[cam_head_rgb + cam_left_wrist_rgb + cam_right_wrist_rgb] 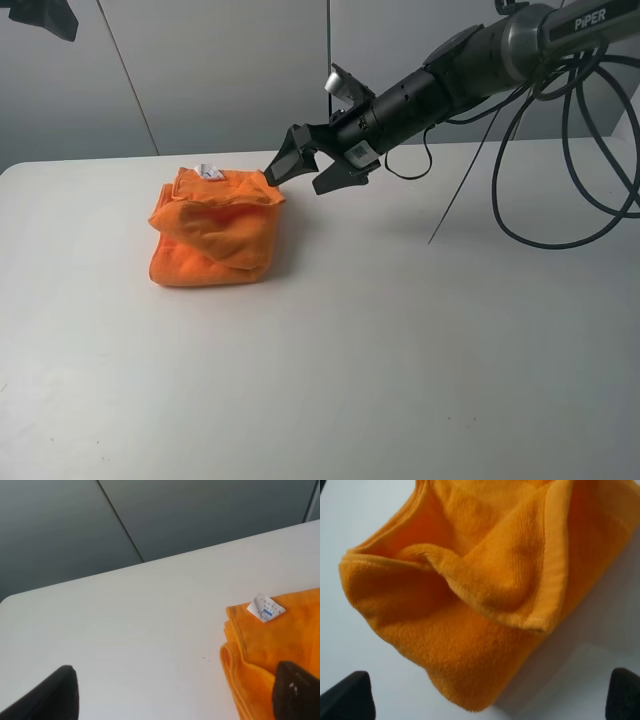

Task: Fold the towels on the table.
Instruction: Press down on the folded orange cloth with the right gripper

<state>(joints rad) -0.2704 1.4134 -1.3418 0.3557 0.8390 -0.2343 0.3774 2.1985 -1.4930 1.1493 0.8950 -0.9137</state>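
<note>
orange towel (213, 228) lies loosely folded, lumpy, on the tabletop (400, 350), left of centre. right gripper (315, 165) just beside its far corner, jaws released; left jaws also released. judgement: flatten top layer, align edges.

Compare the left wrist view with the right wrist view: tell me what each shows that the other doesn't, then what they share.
Only the left wrist view shows the small white rectangular label with dark print on the cloth's edge, the table's far edge and the grey wall panels behind. Only the right wrist view shows the loose, rumpled top fold with its hemmed border. Both show the bright orange fuzzy microfibre cloth, the plain white smooth tabletop and two dark fingertips set wide apart, holding nothing.
</note>
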